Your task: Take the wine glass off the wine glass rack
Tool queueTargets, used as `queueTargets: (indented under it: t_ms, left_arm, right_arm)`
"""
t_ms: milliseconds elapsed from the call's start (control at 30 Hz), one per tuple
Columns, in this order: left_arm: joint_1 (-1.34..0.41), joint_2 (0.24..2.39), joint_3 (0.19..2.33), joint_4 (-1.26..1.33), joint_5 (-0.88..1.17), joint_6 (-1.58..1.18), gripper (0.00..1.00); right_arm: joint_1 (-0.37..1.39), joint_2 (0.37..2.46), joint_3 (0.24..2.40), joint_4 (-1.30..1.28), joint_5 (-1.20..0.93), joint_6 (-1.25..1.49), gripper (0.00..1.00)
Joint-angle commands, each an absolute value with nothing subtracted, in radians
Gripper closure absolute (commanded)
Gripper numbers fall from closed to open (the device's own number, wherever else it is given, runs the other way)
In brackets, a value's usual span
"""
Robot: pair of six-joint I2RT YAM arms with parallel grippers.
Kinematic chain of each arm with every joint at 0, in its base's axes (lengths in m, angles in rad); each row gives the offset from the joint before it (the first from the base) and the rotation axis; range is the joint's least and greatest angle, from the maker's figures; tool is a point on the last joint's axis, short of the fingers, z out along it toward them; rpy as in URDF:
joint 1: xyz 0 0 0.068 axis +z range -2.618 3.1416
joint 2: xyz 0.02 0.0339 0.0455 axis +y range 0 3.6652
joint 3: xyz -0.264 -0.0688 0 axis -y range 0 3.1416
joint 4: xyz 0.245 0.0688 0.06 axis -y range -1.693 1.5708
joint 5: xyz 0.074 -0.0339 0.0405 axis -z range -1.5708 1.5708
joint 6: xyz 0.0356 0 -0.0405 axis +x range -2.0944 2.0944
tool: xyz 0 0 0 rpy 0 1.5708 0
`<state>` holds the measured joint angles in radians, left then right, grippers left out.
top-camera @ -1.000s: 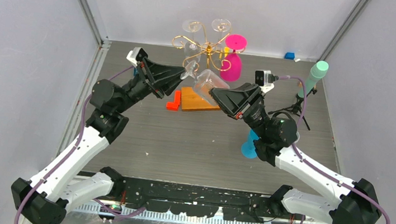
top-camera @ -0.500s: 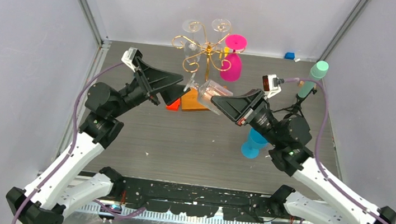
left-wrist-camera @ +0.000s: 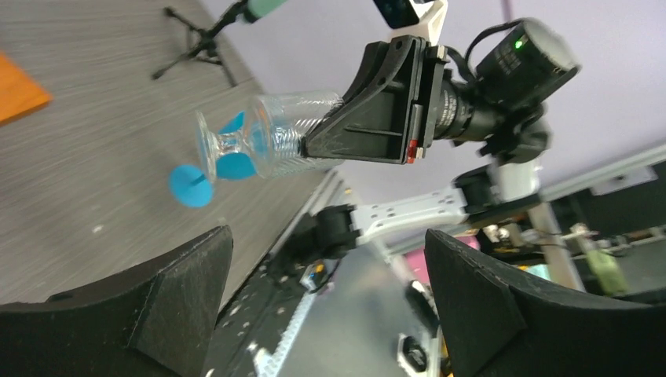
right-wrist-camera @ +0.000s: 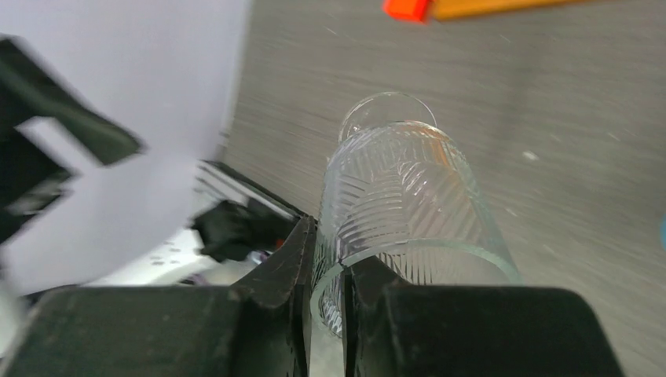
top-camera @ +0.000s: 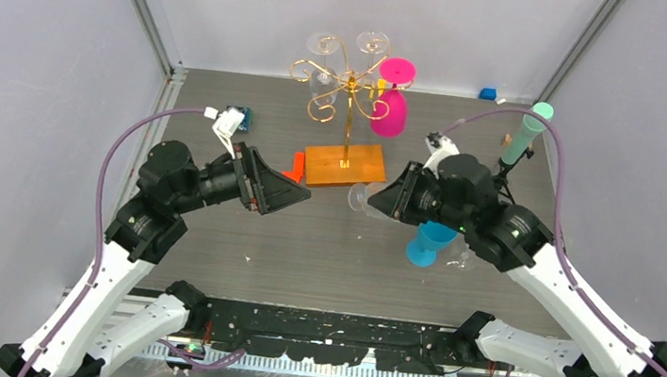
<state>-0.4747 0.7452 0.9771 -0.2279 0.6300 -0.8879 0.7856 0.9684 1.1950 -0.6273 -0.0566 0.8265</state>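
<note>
Arms now sit back from rack [top-camera: 365, 166]; left gripper [top-camera: 299, 194] wide open, right gripper [top-camera: 385, 202] pinches glass [top-camera: 363, 197] rim, thin hold may slip.

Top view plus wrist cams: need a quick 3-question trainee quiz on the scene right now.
1. Which gripper holds the clear wine glass?
2. Which coloured glass hangs on the rack? A blue, B pink, C green.
3. True or false: the left gripper is open and holds nothing.

Key:
1. The right gripper, pinching the rim of the bowl.
2. B, the pink glass.
3. True.
</note>
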Motion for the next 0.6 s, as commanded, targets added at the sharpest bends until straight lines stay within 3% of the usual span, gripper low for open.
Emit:
queueTargets:
  t_ms: [0,167,567]
  left_arm:
    - [-0.471,0.710,1.051,-0.464,0.506,-0.634,0.05]
    - [-0.471,0.686,1.083,-0.551,0.360,-0.553,0.04]
    - [-0.471,0.662,1.072,-0.625,0.352,-0.514,0.03]
  right_arm:
    - [0.788,1.041,1.293,-0.859,0.032,0.697,1.00]
    - [0.801,1.181,1.335,-0.963,0.155,0.695,1.00]
    - [0.959,1.476,1.366,-0.985,0.325,0.752,1.00]
